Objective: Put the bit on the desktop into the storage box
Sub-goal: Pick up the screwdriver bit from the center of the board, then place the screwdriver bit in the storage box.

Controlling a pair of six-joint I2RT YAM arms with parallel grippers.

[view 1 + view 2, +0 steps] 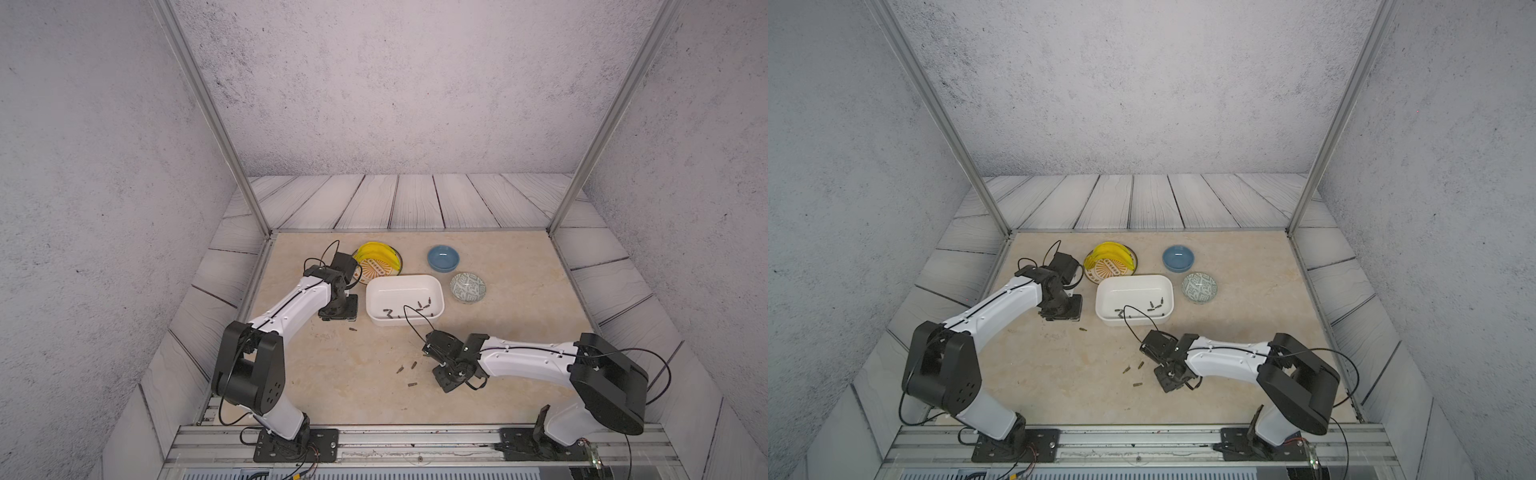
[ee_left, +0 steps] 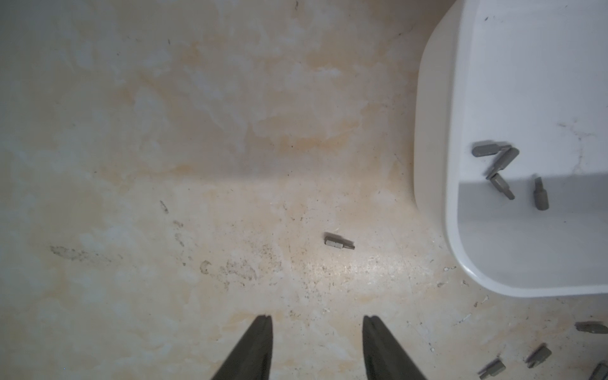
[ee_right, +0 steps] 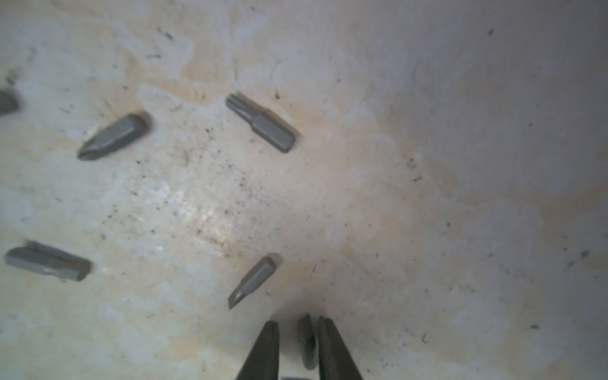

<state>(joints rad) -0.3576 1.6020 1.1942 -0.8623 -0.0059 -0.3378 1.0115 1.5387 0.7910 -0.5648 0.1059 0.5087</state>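
Desktop (image 1: 519,316): beige marble, scuffed. Box (image 1: 399,278): smooth white tub, bits inside. Left gripper (image 2: 317,319): fingers apart, empty. Right gripper (image 3: 297,321): fingers narrowly apart astride a small hex steel bit (image 3: 306,342) lying on the desktop. Advise centring and closing squarely on its flats, lest it roll.

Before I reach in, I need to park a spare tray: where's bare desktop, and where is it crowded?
Barest: the desktop stretch between the patterned bowl and the right wall, and the near patch between the left arm and the loose bits. Crowded: yellow plate, blue bowl and storage box cluster at far middle; bits lie beside the right gripper.
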